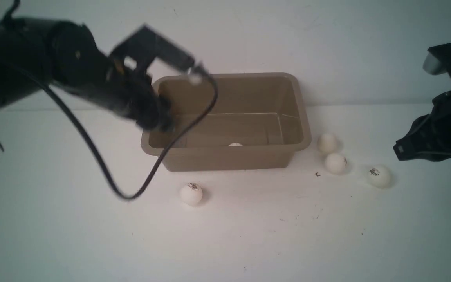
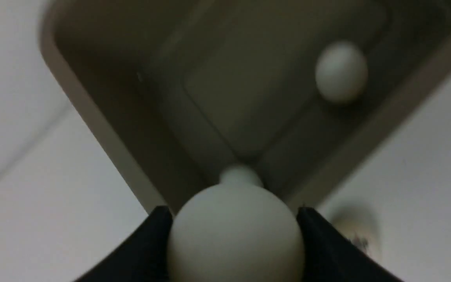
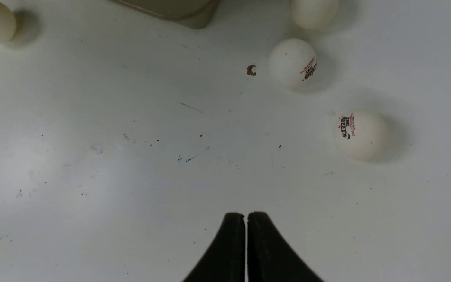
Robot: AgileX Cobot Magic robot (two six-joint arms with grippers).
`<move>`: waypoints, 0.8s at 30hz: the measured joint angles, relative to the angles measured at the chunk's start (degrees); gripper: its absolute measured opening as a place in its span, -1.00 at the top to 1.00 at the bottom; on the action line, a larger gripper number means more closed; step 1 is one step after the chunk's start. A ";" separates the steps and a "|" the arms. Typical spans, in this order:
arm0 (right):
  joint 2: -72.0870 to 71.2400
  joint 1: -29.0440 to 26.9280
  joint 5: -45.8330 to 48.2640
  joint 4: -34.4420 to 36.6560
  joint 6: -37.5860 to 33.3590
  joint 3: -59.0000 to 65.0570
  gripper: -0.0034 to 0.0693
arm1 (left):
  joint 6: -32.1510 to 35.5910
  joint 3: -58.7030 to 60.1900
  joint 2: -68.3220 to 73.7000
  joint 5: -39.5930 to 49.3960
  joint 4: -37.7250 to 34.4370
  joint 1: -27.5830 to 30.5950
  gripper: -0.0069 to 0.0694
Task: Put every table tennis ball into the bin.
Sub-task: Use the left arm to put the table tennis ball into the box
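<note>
Ball (image 2: 235, 239), one, clamped in left gripper (image 2: 233, 210), lower centre of frame, directly above bin (image 2: 104, 133) corner; right gripper (image 3: 246, 219) closed, empty.

A white table (image 1: 249, 243) bears a small brown fleck (image 3: 250, 70).

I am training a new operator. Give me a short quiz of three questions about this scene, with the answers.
1. True or false: the right gripper is shut and empty.
2. How many table tennis balls lie on the table, outside the bin?
3. What does the left gripper hold? A) nothing B) one ball, above the bin C) the bin's rim

Key: 1 true; 2 four; 3 B.
</note>
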 joint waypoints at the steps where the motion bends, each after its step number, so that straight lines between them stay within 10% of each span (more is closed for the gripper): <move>1: 0.00 0.00 0.00 0.00 0.00 0.00 0.91 | -0.07 -1.59 0.48 -1.24 -0.19 -0.07 -0.10; 17: 0.00 0.00 0.30 0.00 -0.10 0.00 0.91 | -0.91 -23.78 26.36 1.94 -2.52 -0.07 -0.13; 24: 0.00 0.00 0.84 0.00 -0.10 0.00 0.91 | -3.77 -25.86 26.83 3.91 -3.77 -0.07 -0.61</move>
